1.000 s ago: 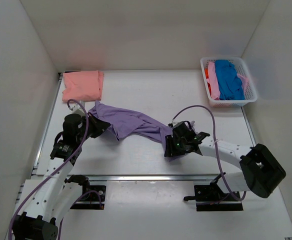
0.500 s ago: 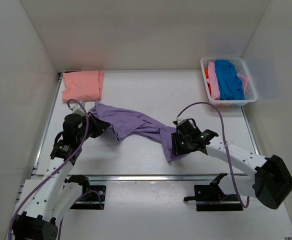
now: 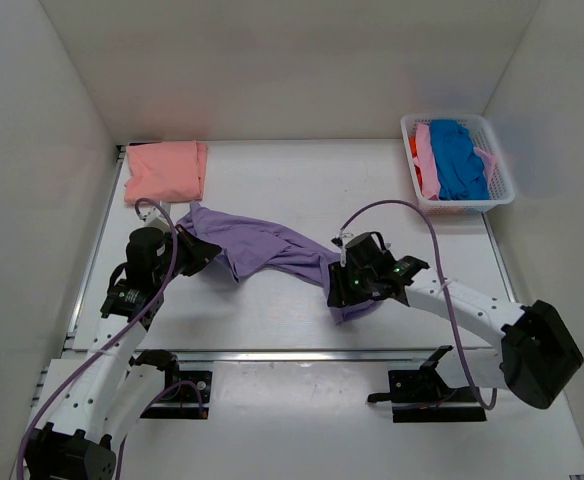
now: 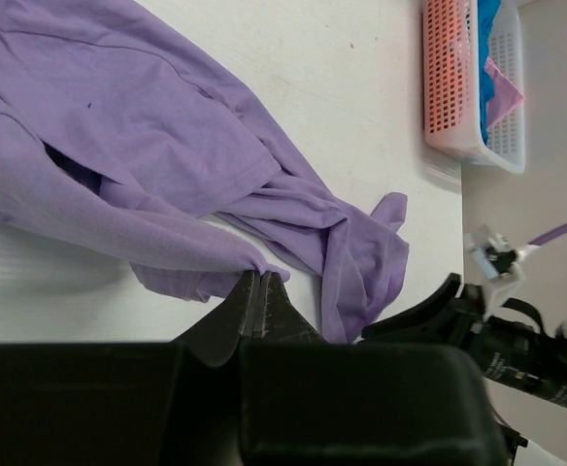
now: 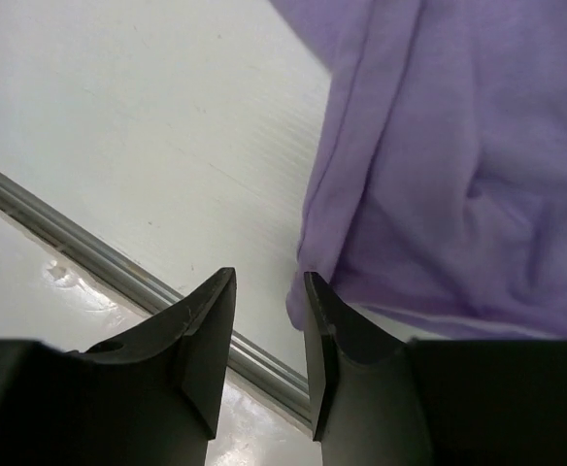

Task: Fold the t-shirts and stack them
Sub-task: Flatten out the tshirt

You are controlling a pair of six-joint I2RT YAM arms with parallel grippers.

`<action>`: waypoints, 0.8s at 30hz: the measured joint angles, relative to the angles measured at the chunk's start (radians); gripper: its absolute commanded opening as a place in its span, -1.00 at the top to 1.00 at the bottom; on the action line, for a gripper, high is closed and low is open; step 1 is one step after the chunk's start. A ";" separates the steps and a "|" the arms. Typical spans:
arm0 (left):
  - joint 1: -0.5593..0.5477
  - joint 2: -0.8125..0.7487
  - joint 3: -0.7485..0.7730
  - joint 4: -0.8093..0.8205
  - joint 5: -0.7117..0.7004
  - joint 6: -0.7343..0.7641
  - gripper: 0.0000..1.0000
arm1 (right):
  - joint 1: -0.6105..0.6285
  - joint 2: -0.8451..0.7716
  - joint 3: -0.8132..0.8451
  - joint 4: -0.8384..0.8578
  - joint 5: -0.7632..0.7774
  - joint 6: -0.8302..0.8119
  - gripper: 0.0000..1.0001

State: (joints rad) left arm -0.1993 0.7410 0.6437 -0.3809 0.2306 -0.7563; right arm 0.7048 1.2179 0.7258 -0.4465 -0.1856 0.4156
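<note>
Fabric of lavender t-shirt [image 4: 167, 146] seems pinched in left gripper [image 4: 261, 278]; right gripper [image 5: 269, 283] gapes.

A white table [image 3: 302, 190] is stretching back to where a plain back wall [image 3: 272, 70] is rising, with a left wall [image 3: 32, 180] and a right wall [image 3: 562, 130] standing on either side (all three bare, white and matte). Soft, even light is washing the whole enclosure, with only faint shadows gathering in the far corners. Along the table's near edge a metal rail [image 3: 272, 354] is running from side to side, and a second metal strip [image 3: 92, 250] is running down the left edge beside the wall.
</note>
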 measured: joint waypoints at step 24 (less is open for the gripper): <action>0.000 0.003 -0.019 0.023 0.015 -0.003 1.00 | 0.081 0.165 -0.056 0.050 0.047 0.029 0.62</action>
State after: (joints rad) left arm -0.1993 0.7441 0.6247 -0.3580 0.2455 -0.7597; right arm 0.7860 1.3830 0.6693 -0.3965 -0.1390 0.4446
